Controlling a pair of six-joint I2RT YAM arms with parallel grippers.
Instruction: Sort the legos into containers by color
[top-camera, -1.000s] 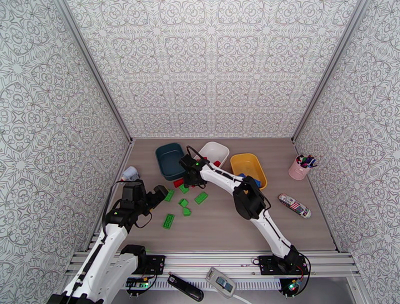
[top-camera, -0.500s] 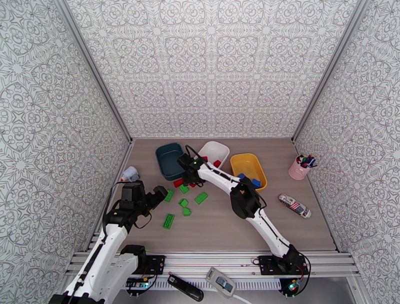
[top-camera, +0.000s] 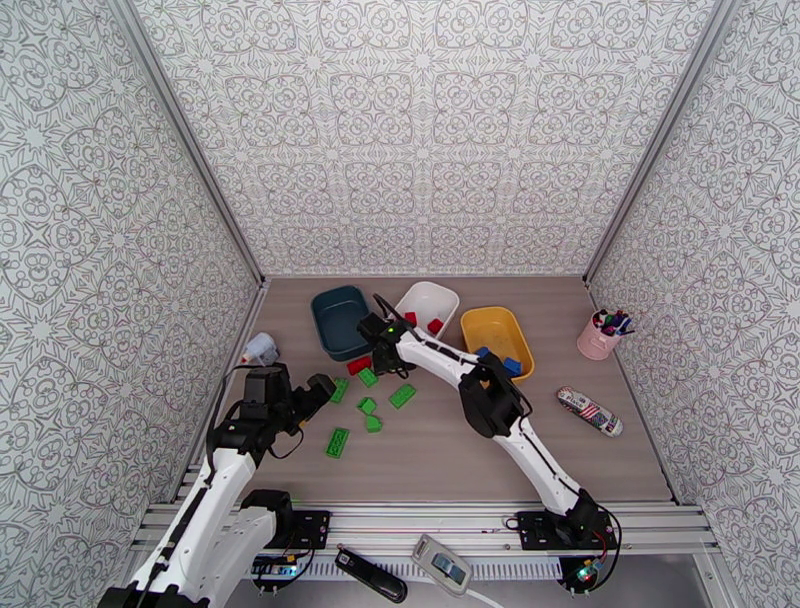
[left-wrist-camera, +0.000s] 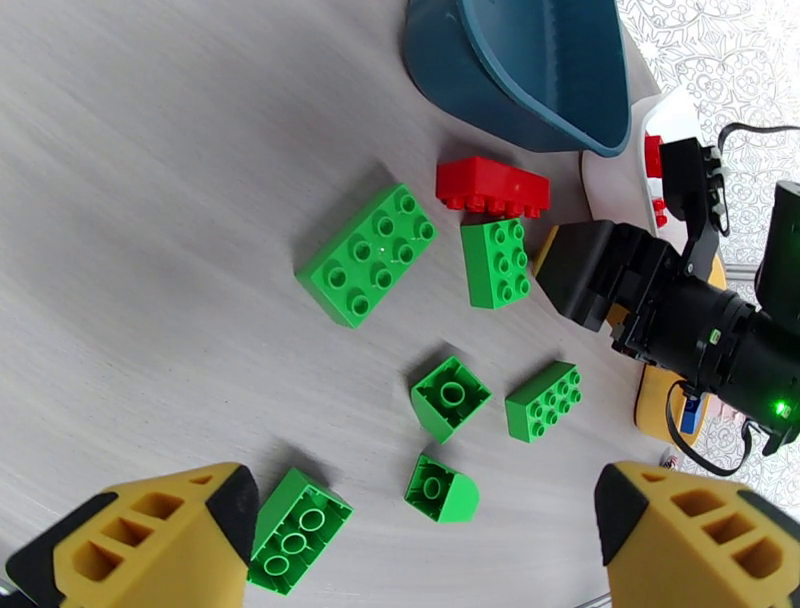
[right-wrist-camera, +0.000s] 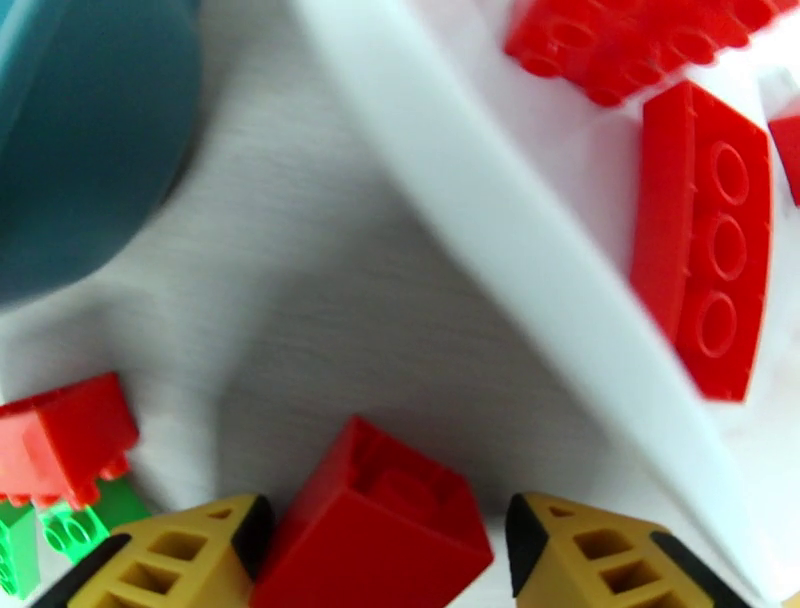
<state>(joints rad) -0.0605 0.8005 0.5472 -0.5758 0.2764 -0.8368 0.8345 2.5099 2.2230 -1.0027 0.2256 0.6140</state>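
Table (top-camera: 450, 450), watched from the arm side.

- Three tubs stand in a row at the far edge. The teal tub (top-camera: 335, 308) is at 11 o'clock, the white tub (top-camera: 430, 298) at 12 and the yellow tub (top-camera: 492, 326) at 1.
- Red bricks (top-camera: 435, 325) lie inside the white tub. Blue bricks (top-camera: 512, 366) show at the yellow tub's near end, partly behind the right arm.
- Six green bricks (left-wrist-camera: 368, 255) lie loose on the wood at about 9 o'clock of centre, studs up or upside down, none stacked.
- A second red brick (left-wrist-camera: 493, 186) sits at the cluster's 12 o'clock, just beside one green brick and near the teal tub's wall.
- The right gripper (right-wrist-camera: 380, 545) is down low in the gap between the teal and white tubs. Its fingers straddle a loose red brick (right-wrist-camera: 375, 520) on the table. One pad (right-wrist-camera: 235, 540) is against the brick's side and the other sits at its far corner. I cannot tell whether that one touches, so I cannot tell whether the brick is pinched.
- The left gripper (left-wrist-camera: 425, 530) hangs above the green scatter, fingers spread wide with nothing between them.
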